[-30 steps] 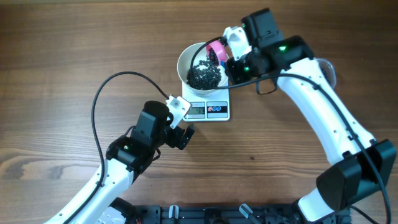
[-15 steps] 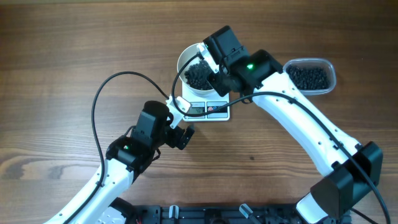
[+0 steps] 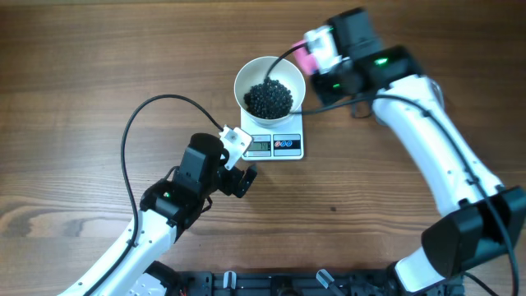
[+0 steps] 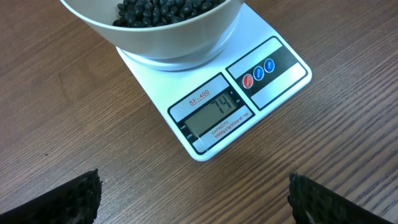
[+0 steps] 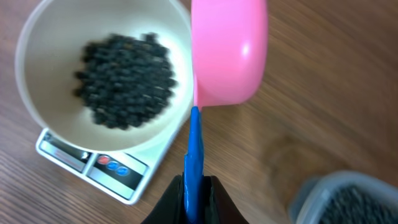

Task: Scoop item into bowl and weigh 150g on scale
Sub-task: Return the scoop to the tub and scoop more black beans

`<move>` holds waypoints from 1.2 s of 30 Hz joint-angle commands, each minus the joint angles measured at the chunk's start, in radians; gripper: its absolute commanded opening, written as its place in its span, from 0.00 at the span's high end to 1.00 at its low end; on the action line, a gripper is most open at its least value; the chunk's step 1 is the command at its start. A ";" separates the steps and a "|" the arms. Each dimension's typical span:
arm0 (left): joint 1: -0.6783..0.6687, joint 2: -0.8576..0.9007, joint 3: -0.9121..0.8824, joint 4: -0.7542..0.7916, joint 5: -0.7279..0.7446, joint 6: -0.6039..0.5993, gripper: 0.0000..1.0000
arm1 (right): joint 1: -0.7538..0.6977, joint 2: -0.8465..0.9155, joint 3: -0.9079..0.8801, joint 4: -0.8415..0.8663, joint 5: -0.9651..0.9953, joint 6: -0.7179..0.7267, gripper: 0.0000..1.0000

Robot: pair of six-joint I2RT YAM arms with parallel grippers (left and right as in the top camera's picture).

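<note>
Weighing: we've got the scale (image 4: 211, 112) on the wooden worktop (image 3: 82, 66), towards its far edge, and the display shows 74.
On the platform: the white bowl (image 3: 244, 76) sits squarely on the scale, with the display and all three buttons in plain view in front of it.
Inside: a heap of black grains (image 3: 269, 99) lies in the bowl; more fill the clear tub (image 5: 348, 199) off towards the right edge.
Right arm: our right gripper (image 5: 194, 186) is pinched tight on the blue handle of the pink scoop (image 5: 230, 50), which hangs over the worktop just beside the bowl's right rim.
Left arm: we see the left gripper (image 4: 196, 196) with fingers spread wide, gripping nothing, hovering near the scale's front edge.
</note>
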 commanded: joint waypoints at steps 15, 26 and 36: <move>0.009 0.000 -0.003 0.000 -0.006 0.005 0.00 | -0.335 -0.105 0.089 -0.370 -0.080 0.219 0.96; 0.009 0.000 -0.003 0.000 -0.006 0.005 0.00 | -0.361 -0.030 0.156 -0.489 0.048 0.154 0.96; 0.009 0.000 -0.003 0.000 -0.006 0.005 0.00 | -0.456 -0.024 0.127 -0.480 0.116 0.109 0.96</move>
